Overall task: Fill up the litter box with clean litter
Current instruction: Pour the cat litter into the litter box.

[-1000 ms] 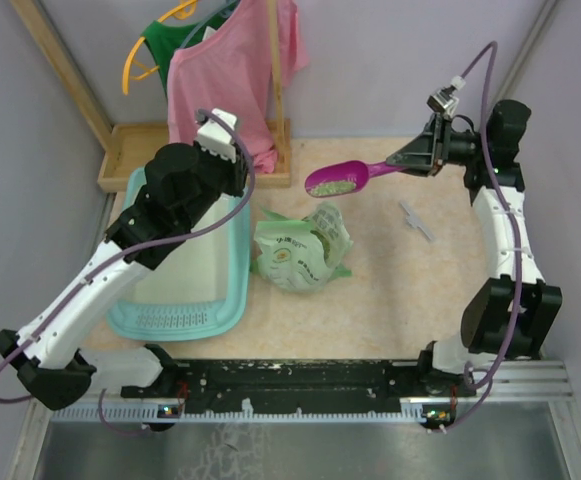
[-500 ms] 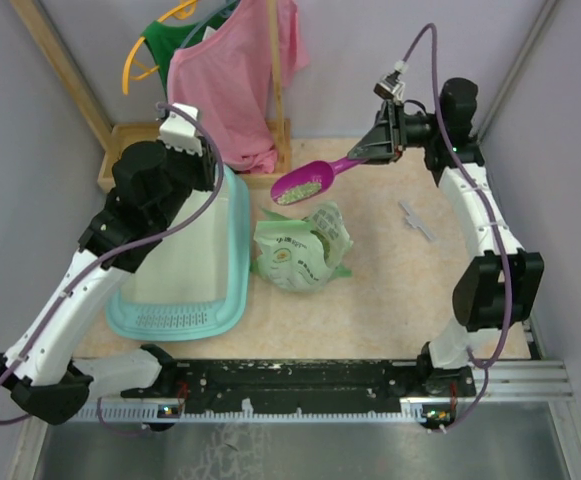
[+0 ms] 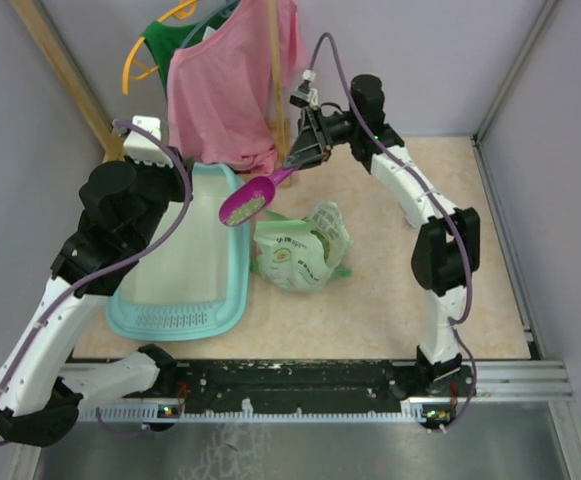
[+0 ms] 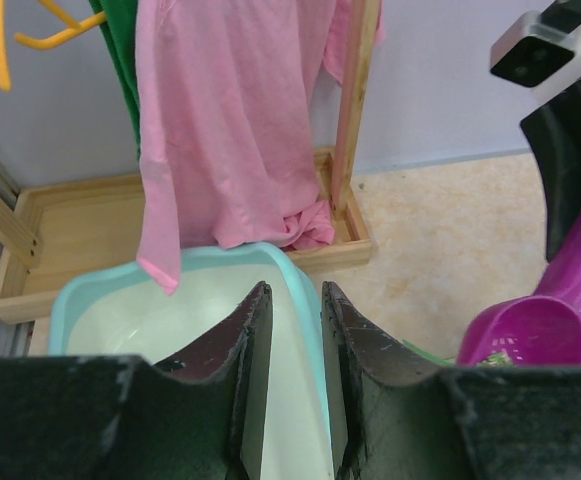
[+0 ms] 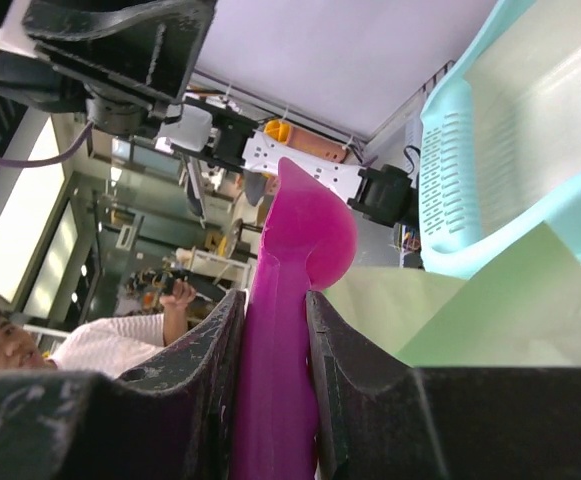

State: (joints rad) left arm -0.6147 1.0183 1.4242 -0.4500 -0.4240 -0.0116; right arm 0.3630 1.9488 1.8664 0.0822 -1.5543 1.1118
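The light-teal litter box [image 3: 180, 318] lies at the left, its whitish base showing. My left gripper [image 3: 192, 180] is nearly closed in the air high above it, holding nothing. My right gripper [image 3: 305, 158] is shut on the handle of a magenta scoop [image 3: 248, 202]. The scoop holds green litter granules [image 3: 243, 208] and hangs just over the box's right rim. In the right wrist view the handle [image 5: 290, 330] sits between the fingers [image 5: 275, 295], with the box [image 5: 510, 120] beyond. The scoop bowl shows in the left wrist view [image 4: 525, 335].
A pale green printed bag [image 3: 300, 248] lies open right of the box. A wooden tray [image 3: 130, 150] sits behind the box. A pink shirt [image 3: 230, 90] and a green garment hang on a wooden rack [image 3: 275, 90] over the back. Walls close in on both sides.
My right arm has swung left, carrying the loaded scoop from behind the bag to the box's right rim. My left arm has drawn back to the left, uncovering the box.
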